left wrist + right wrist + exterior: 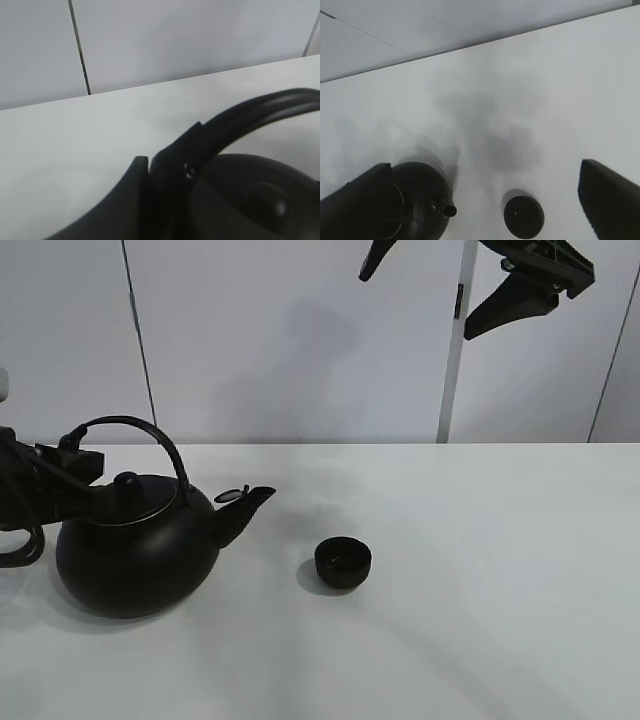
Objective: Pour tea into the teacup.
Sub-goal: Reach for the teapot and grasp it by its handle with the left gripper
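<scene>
Kettle [135, 555], spout pointing right toward upright teacup [343, 562], left claw [80, 452] gripping handle [150, 432]

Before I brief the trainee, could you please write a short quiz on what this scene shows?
1. True or false: the teacup stands upright, apart from the kettle.
2. The left gripper is shut on: A the kettle's handle, B the teacup, C nothing?
3. Is the right gripper open or shut?
Key: 1 true; 2 A; 3 open.
</scene>
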